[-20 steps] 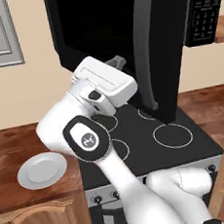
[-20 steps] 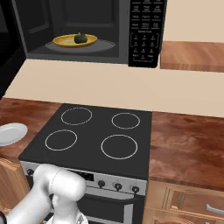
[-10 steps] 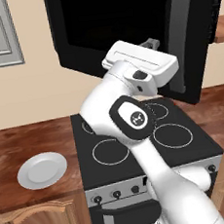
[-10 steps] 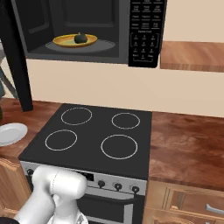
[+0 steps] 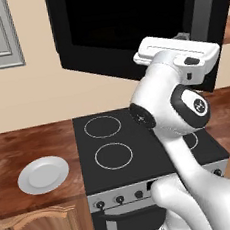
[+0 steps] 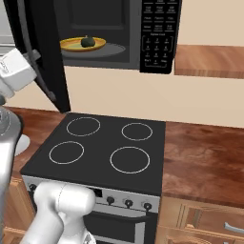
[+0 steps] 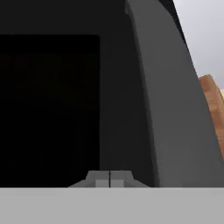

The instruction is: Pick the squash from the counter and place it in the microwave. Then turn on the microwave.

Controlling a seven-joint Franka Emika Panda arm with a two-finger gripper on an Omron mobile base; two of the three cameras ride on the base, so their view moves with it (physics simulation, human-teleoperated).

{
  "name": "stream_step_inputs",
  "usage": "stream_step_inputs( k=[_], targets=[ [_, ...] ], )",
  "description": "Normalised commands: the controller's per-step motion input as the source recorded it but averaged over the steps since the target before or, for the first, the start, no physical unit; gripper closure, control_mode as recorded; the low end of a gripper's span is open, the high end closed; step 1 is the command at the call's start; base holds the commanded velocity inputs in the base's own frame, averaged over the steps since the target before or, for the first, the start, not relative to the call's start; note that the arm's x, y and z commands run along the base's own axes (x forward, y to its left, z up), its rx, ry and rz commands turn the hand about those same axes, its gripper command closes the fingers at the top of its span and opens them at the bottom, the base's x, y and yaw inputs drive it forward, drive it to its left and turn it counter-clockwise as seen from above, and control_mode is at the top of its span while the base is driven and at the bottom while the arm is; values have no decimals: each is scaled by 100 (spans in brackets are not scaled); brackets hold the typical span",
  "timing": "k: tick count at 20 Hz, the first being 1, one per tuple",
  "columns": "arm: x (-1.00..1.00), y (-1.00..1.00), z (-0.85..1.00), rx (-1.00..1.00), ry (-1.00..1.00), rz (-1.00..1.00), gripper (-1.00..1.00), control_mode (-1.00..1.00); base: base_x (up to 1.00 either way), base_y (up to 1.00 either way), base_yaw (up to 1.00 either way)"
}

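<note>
Squash in the microwave, door half swung, arm pushing it shut

The gripper (image 7: pixel 110 179), fingers pressed together and empty, sits against the outer face of the microwave door (image 6: pixel 35 52) beside its long curved handle (image 7: pixel 170 100); the arm reaches high from left of the microwave (image 6: pixel 119 33), wrist level. To the right, inside the cavity, the squash (image 6: pixel 87 41) rests on a yellow plate (image 6: pixel 71 45). The door looks stiff and smooth, likely best pushed flat near its handle edge.
</note>
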Motion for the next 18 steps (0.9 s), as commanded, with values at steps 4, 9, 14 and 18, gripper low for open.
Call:
stream_step_inputs(
  k=[4,9,14,18],
  targets=[
    [3,-64,7,8,18,21,100,-100,0,0,0],
    [25,-55,9,9,23,22,100,-100,0,0,0],
    [44,-50,1,12,19,31,100,-100,0,0,0],
    [32,-38,0,11,15,34,100,-100,0,0,0]
  ],
)
